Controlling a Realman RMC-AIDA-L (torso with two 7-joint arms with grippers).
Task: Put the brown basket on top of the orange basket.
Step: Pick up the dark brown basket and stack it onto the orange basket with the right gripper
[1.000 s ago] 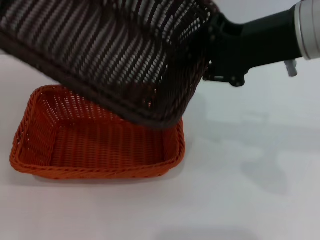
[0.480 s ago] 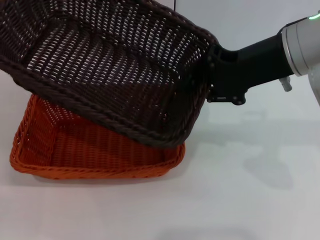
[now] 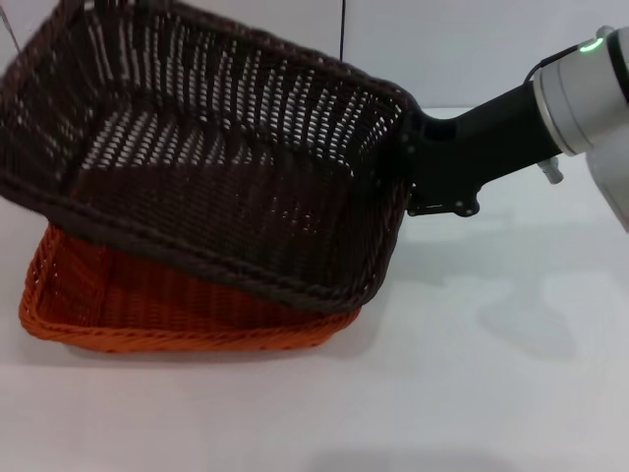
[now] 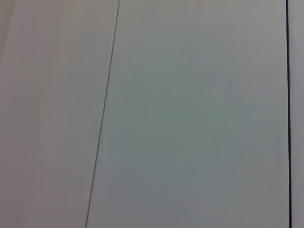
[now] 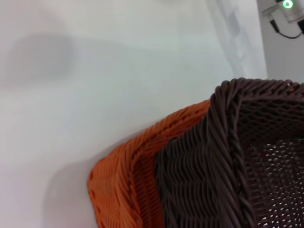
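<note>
The brown basket (image 3: 226, 187) hangs tilted over the orange basket (image 3: 147, 313), its opening facing up and toward me. Its near lower rim is still held above the orange basket's right part; its far left side is raised. My right gripper (image 3: 411, 177) is shut on the brown basket's right-hand rim, with the black wrist and arm reaching in from the right. In the right wrist view, the brown basket's braided corner (image 5: 228, 156) lies just over the orange basket's corner (image 5: 118, 185). The orange basket rests flat on the white table. My left gripper is out of view.
The white table (image 3: 491, 383) spreads to the right and front of the baskets. A pale wall with a thin dark vertical line (image 3: 343, 29) stands behind. The left wrist view shows only a pale surface with a thin dark line (image 4: 104, 114).
The brown basket has come down and swung flatter, its opening turning upward. Its near rim now hides most of the orange basket's inside. The right arm has dropped with it.
</note>
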